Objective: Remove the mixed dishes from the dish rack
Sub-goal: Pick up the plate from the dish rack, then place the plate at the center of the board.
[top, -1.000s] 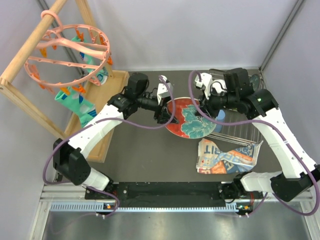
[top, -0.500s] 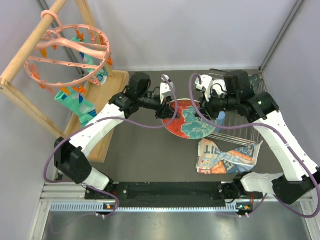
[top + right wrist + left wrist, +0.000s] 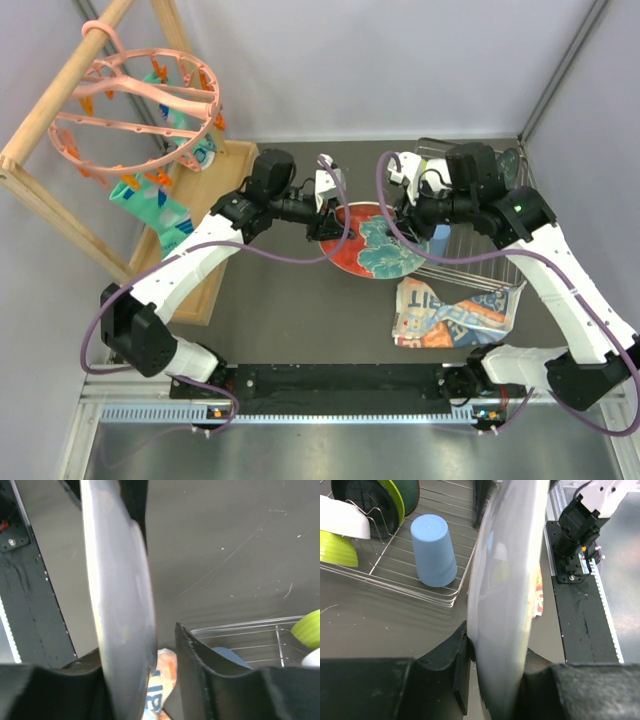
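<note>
A red plate [image 3: 385, 248] with a teal flower pattern hangs tilted above the table, just left of the wire dish rack [image 3: 480, 268]. My left gripper [image 3: 326, 222] is shut on its left rim; the plate [image 3: 505, 580] fills its jaws edge-on. My right gripper [image 3: 400, 216] stands open around the plate's far rim [image 3: 120, 595], which lies against one finger with a gap to the other finger [image 3: 200, 665]. The rack [image 3: 395, 585] holds a light blue cup [image 3: 433, 550], a white bowl [image 3: 342, 517], a lime-green bowl [image 3: 337, 550], a lime plate [image 3: 396, 497] and a dark plate [image 3: 367, 495].
A printed orange-blue-white packet [image 3: 450, 312] lies in front of the rack, below the plate's right side. A wooden frame [image 3: 45, 150] with a pink ring of clips [image 3: 140, 100] and hanging socks stands at the far left.
The left wrist has turned and settled at the plate's left rim. The plate has shifted slightly left. The right arm has barely moved.
</note>
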Motion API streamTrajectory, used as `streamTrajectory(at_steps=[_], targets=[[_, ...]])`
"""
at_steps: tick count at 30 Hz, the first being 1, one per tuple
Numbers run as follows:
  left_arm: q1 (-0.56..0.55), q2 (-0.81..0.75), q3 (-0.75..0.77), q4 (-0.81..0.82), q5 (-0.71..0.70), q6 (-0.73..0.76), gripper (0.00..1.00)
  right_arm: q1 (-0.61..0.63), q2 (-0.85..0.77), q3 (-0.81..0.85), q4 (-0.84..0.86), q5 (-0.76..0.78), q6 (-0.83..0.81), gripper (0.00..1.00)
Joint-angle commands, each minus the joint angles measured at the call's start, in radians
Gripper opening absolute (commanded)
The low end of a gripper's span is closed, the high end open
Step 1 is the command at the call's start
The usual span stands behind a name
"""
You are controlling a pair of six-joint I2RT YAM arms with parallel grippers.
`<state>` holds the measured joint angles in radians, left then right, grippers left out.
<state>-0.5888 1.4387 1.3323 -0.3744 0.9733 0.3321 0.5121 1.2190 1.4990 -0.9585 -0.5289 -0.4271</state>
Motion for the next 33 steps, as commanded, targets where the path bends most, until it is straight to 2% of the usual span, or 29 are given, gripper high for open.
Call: streamTrajectory(at_steps=[1,3,5,6,12,16,19,22,23,27,33], targets=[[0.001,-0.077,-0.008,0.028,0.139,0.032,0.0,-0.009,-0.039,0.017,0.132,0.036,-0.01,0.45],[0.004,-0.086,-0.016,0.04,0.146,0.018,0.0,-0.007,-0.041,0.014,0.133,0.041,-0.01,0.58],[0.01,-0.095,-0.019,0.043,0.153,0.012,0.0,-0.007,-0.044,0.006,0.139,0.046,-0.01,0.62],[0.012,-0.098,-0.021,0.045,0.153,0.01,0.0,-0.009,-0.044,0.004,0.141,0.047,-0.009,0.67],[0.036,-0.103,-0.039,0.094,0.119,-0.028,0.0,-0.009,-0.05,0.012,0.141,0.05,0.001,0.77],[0.066,-0.092,-0.059,0.166,0.026,-0.096,0.0,-0.007,-0.073,0.035,0.133,0.058,0.011,0.79],[0.102,-0.074,-0.079,0.273,-0.045,-0.204,0.0,-0.007,-0.101,0.032,0.152,0.114,0.017,0.79],[0.155,-0.064,-0.107,0.391,-0.139,-0.338,0.0,-0.009,-0.118,0.023,0.175,0.194,0.021,0.79],[0.171,-0.058,-0.114,0.419,-0.174,-0.434,0.0,-0.009,-0.121,0.018,0.181,0.211,0.021,0.79],[0.263,-0.028,-0.133,0.522,-0.206,-0.608,0.0,-0.015,-0.133,-0.003,0.204,0.25,0.028,0.79],[0.3,0.046,-0.139,0.586,-0.246,-0.758,0.0,-0.033,-0.141,-0.023,0.214,0.25,0.044,0.79]])
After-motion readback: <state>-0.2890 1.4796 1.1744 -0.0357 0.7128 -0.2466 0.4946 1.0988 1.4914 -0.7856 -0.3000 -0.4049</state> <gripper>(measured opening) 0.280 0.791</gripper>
